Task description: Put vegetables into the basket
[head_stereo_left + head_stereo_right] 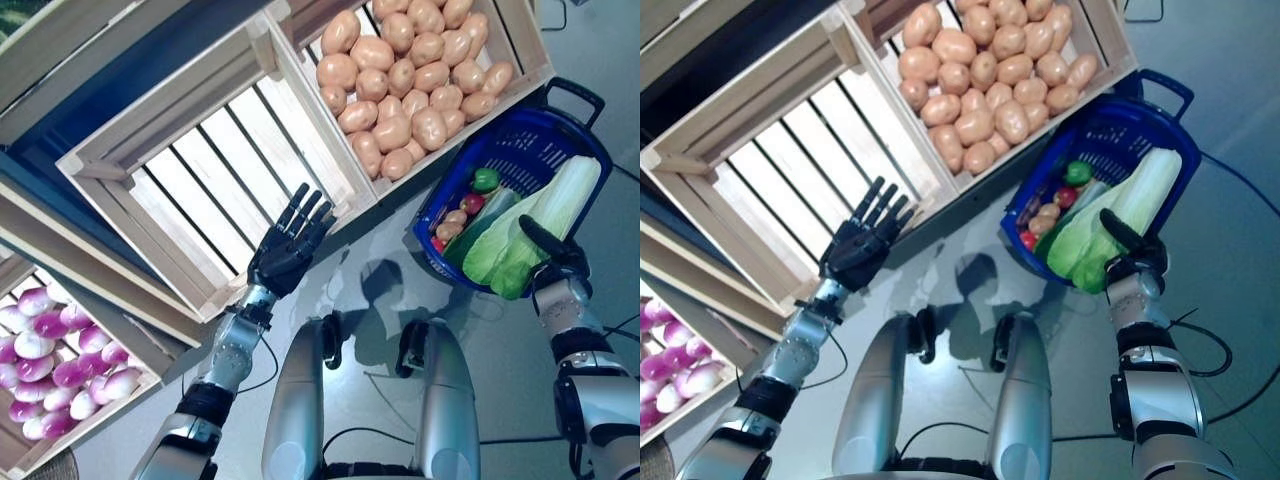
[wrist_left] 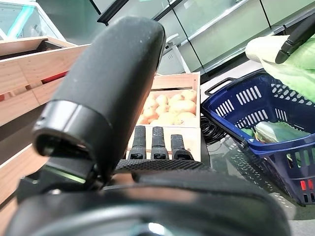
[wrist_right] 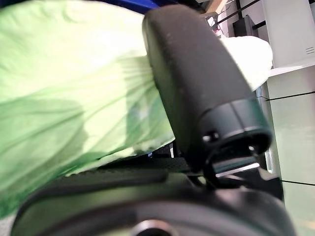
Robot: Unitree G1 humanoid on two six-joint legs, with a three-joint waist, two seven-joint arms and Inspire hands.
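A blue plastic basket (image 1: 530,125) stands on the floor at the right, beside the potato crate. A long napa cabbage (image 1: 545,215) is held slanted in the air above the basket, white stalk away from me, green leaves nearer. My right hand (image 1: 555,255) is partly open around the leafy end, the thumb (image 3: 197,83) pressing on top of the leaves (image 3: 74,88). In the basket are a green pepper (image 1: 486,179), a red tomato (image 1: 473,203) and some small potatoes (image 1: 452,225). My left hand (image 1: 290,245) is open and empty, fingers (image 2: 157,142) straight, by the front corner of an empty crate.
A wooden crate of potatoes (image 1: 410,70) sits behind the basket. The empty slatted crate (image 1: 215,170) is in the middle. A crate of purple-and-white turnips (image 1: 50,370) is at the lower left. Grey floor lies between the crates and me.
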